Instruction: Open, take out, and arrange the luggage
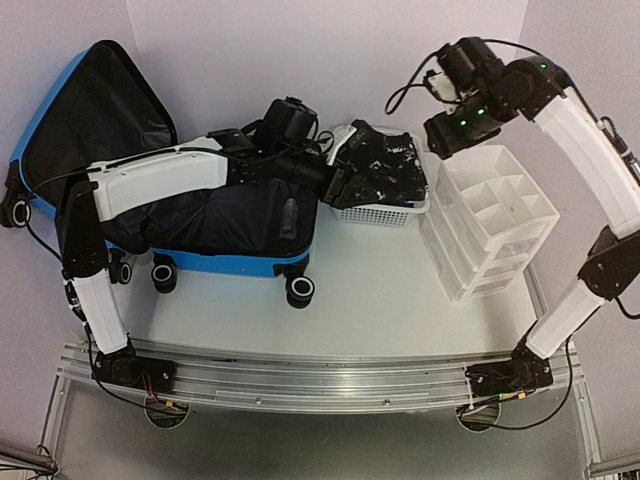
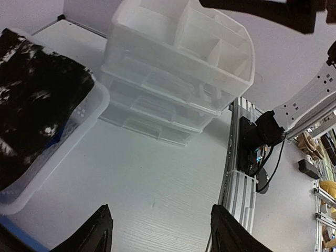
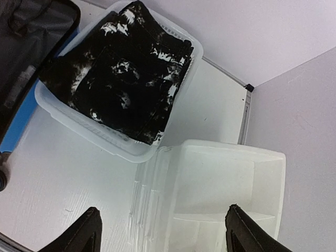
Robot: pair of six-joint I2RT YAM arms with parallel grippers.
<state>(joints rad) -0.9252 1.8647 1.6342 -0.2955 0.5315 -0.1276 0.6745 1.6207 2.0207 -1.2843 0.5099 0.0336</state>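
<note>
The luggage (image 1: 235,262), a blue hard-shell suitcase, lies open at the left of the table, its black-lined lid (image 1: 90,110) leaning on the left wall. Its black lining and blue edge (image 3: 21,123) also show in the right wrist view. My left arm reaches across the open half. The left gripper (image 1: 348,190) is at the left end of a white basket (image 1: 385,215) and stands open (image 2: 163,233) over bare table, holding nothing. My right gripper (image 1: 440,148) hangs open (image 3: 163,236) and empty above the white organizer's (image 1: 490,215) back-left corner.
A folded black-and-white garment (image 3: 126,73) fills the basket (image 3: 94,134), which touches the organizer (image 3: 226,184). The same garment (image 2: 37,105) and the organizer (image 2: 178,68) show in the left wrist view. A small pale cylinder (image 1: 290,215) lies on the suitcase lining. An aluminium rail (image 1: 320,375) runs along the near edge.
</note>
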